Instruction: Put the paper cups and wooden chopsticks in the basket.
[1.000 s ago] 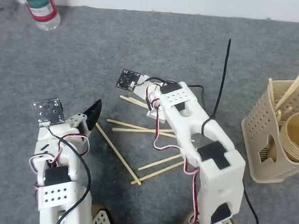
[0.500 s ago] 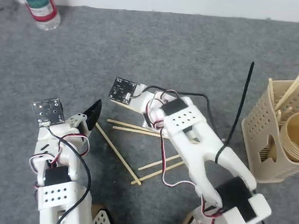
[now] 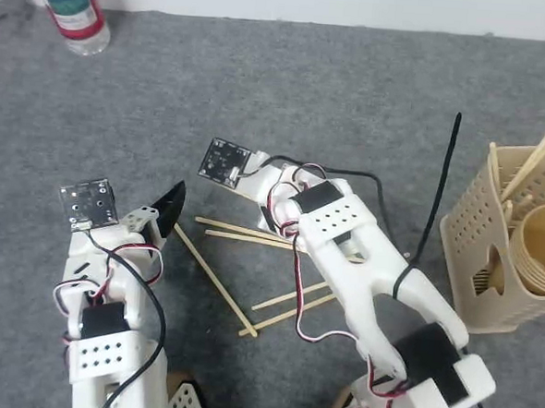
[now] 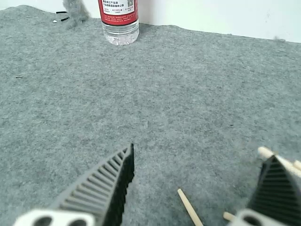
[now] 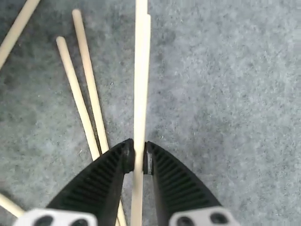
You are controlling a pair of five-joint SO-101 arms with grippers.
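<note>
Bottle: top cut off by the high view's upper edge; cap end also out of frame in the left wrist view.
Basket: far side runs off the right edge.
Paper cups: lower parts behind the basket wall, count unclear.
Loose chopsticks: inner ends pass under the right arm.
Pinched chopstick in the right end effector: both ends leave the frame; one stick or two overlapped, cannot tell.

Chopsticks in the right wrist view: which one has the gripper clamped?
The chopstick pinched between the fingers of the right gripper, running in line with them. The two sticks beside it lie slanted and free on the mat.
</note>
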